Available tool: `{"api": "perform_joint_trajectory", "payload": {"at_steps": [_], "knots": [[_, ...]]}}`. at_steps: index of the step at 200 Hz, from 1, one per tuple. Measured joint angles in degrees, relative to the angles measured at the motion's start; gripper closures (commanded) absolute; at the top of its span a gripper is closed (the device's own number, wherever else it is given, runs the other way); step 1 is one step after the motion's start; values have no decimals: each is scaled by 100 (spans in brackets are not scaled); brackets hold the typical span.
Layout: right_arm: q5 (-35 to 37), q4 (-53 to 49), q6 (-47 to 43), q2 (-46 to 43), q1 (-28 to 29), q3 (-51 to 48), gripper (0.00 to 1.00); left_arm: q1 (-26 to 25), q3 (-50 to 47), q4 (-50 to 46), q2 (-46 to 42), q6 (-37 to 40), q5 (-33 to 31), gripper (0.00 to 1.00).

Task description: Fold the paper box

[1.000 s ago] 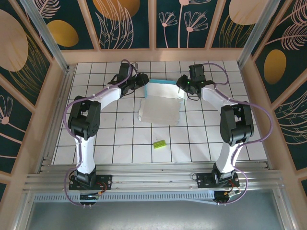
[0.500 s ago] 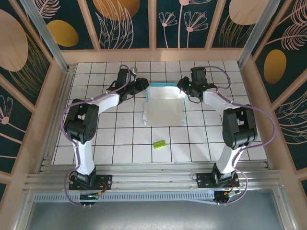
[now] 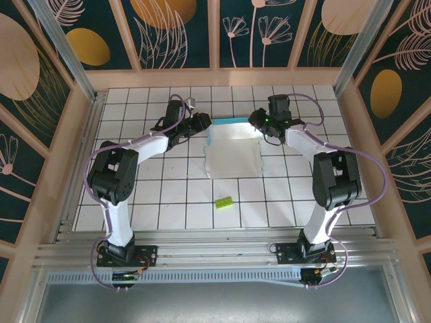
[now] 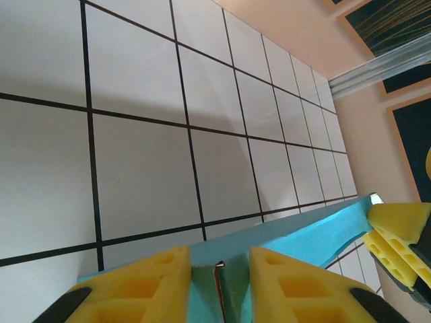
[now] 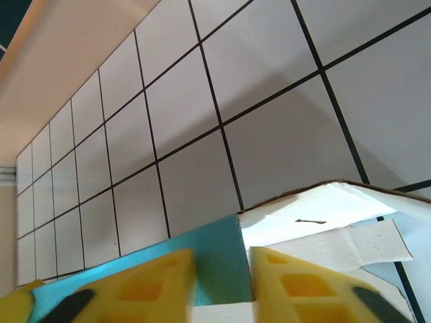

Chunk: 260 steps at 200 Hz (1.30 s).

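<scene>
A: Top external: the paper box (image 3: 232, 156) lies far-middle on the table (image 3: 168, 195), its teal back wall raised between both arms; the jaws are too small to judge there.
B: Left wrist: left jaws narrow, around that wall's edge.
A: Right wrist: right jaws straddle it beside the white inside; gripping or not, I can't tell.
B: An uneven pull might tear or flop it.

robot lab cell. white gridded table (image 3: 168, 202); aluminium rails (image 3: 215, 259) along the bottom edge; teal leaf-print wall panels (image 3: 182, 33) across the top; left arm (image 3: 116, 202), right arm (image 3: 322, 208) bolted down.
</scene>
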Motion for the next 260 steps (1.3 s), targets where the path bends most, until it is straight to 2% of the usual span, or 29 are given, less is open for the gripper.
{"api": "perform_joint_trajectory", "payload": {"at_steps": [26,61,90,119,164,219,242,260], "knots": [[55,-20,-125,-173,7,-199,63,-44,0,0,0,4,7,72],[131,249,-122,-1012,2,-1152,62,-103,11,-37,0,74,13,72],[146,828,-59,-1567,-111,-1971,61,-114,57,-127,0,114,13,72],[142,1416,26,-1698,-271,-2638,62,-114,107,-214,0,131,13,72],[-173,2133,-293,-1115,-367,-2931,61,-120,157,-323,0,155,13,72],[4,2669,-428,-50,-369,-2643,56,-120,216,-439,0,179,13,72],[210,3027,-426,162,-372,-2608,57,-120,223,-455,0,181,13,72],[306,3307,-424,317,-369,-2599,61,-120,238,-476,0,199,13,72]]}}
